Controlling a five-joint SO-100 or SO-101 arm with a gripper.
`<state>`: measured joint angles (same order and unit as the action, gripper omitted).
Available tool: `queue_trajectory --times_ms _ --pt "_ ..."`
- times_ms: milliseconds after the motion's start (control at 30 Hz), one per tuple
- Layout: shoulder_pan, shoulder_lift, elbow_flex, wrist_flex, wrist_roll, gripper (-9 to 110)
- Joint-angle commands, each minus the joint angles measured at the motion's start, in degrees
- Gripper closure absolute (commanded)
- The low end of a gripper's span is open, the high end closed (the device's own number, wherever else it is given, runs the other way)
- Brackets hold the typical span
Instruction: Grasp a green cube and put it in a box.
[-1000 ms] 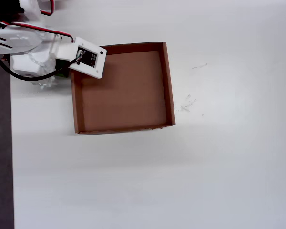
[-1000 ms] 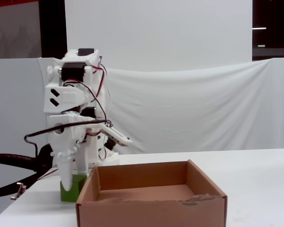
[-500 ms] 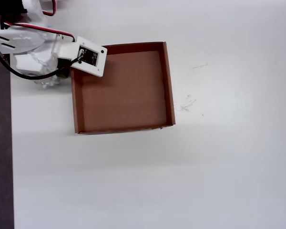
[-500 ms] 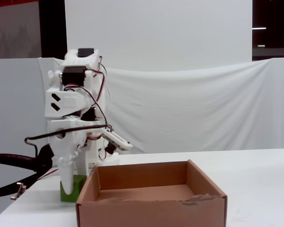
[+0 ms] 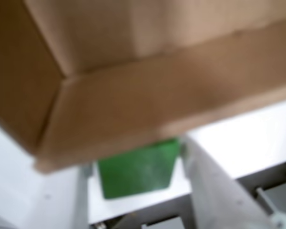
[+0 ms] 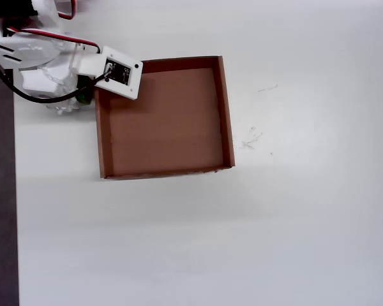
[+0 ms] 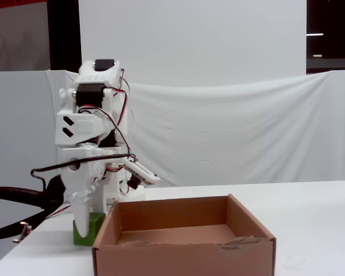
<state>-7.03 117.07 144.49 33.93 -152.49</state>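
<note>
In the fixed view the green cube [image 7: 88, 229] sits on the white surface [image 7: 310, 213] just left of the box [image 7: 184, 241], close against the box's left wall. The gripper [image 7: 86, 225] points straight down over it, one white finger in front of the cube's face. The wrist view shows the cube [image 5: 138, 168] between the two fingers [image 5: 214, 186] with the box wall [image 5: 148, 109] right beside it. The fingers flank the cube — but the blur leaves it unclear whether they are pressing on it or only straddling it, so I cannot tell if the grip has closed. In the overhead view only a sliver of green [image 6: 84, 97] shows under the arm, near the box's far-left corner [image 6: 101, 70].

The main risk, as I judge it, is that closeness to the wall. A lift that drifts right too early could catch the cube or a finger on the cardboard rim, shoving the light box across the surface or knocking the cube loose. If the pinch is shallow or off-centre, the cube may twist and drop outside — likely on the left, under the arm, where it is awkward to reach. Clearing the wall fully before moving right would avoid most of this.
</note>
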Motion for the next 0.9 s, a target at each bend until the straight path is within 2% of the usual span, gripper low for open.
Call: queue_trajectory --times_ms 0,567,867 --pt "0.26 2.72 -0.18 -0.62 -2.02 82" --pt "0.62 5.80 0.62 0.70 -1.76 87" --pt "0.62 13.62 -1.23 10.37 -1.41 90"
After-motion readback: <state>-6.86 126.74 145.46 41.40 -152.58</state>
